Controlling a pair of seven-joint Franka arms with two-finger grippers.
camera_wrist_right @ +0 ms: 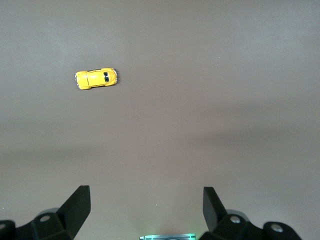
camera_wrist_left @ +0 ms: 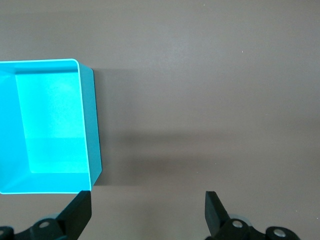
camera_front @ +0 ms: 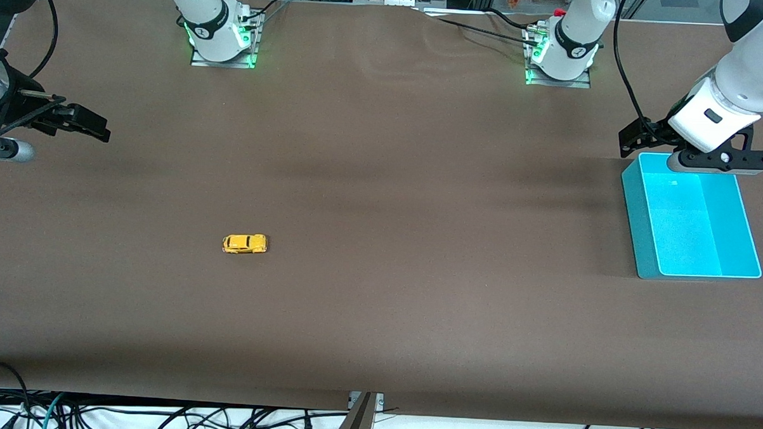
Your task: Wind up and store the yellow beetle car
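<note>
Right pincer (camera_front: 96,127) is hanging open over the counter (camera_front: 378,316); left pincer (camera_front: 638,138), also open, is waiting by the cyan bin (camera_front: 641,230). Yellow beetle car (camera_front: 244,243) is sitting well apart, likely light, rigid and slippery; pinching its flanks seems best.

A bright yellow beetle car (camera_front: 244,243) with dark windows sits on the plain brown desk (camera_front: 378,303), the bin (camera_front: 691,219) is cyan with a paler rim, and the left tool (camera_front: 638,136) and right tool (camera_front: 86,125) are both black, the left on a white wrist and the right on a silver one.
</note>
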